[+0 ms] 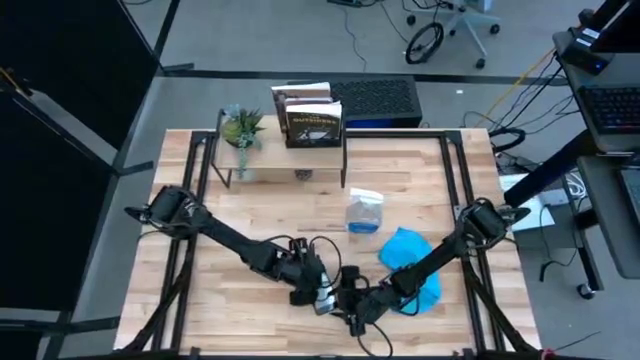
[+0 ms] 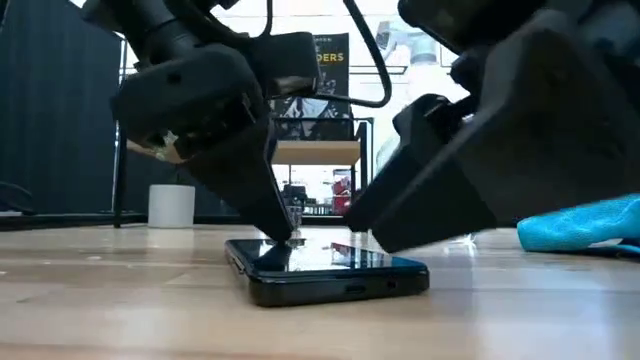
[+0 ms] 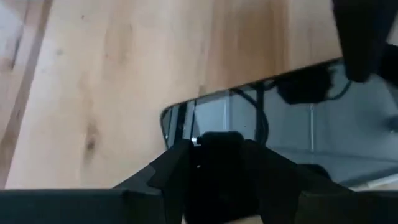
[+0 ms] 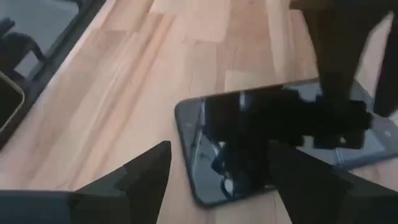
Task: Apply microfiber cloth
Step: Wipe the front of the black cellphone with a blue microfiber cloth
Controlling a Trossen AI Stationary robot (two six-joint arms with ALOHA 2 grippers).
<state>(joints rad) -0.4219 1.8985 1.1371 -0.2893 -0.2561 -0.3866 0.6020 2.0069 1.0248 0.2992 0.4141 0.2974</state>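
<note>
The turquoise microfiber cloth [image 1: 408,252] lies bunched on the table at the right, partly under my right arm, and no gripper touches it; the low view shows it as well [image 2: 590,225]. A black phone [image 2: 330,268] lies flat, screen up, near the table's front edge. My left gripper [image 2: 288,238] stands partly open at the phone's screen. My right gripper [image 4: 217,155] is open just right of it, low over the phone's right end; I cannot tell whether it touches the phone. My left gripper holds its parted fingertips [image 2: 285,232] at the phone's screen [image 3: 205,121], near the phone's left end. The fingers slant down from the table's left. The phone lies flat on the table.
A small clear spray bottle [image 1: 365,212] lies behind the cloth. A metal shelf frame [image 1: 285,160] at the back holds a potted plant [image 1: 242,130] and books [image 1: 312,118]. Black rails [image 1: 452,180] run along the table's sides.
</note>
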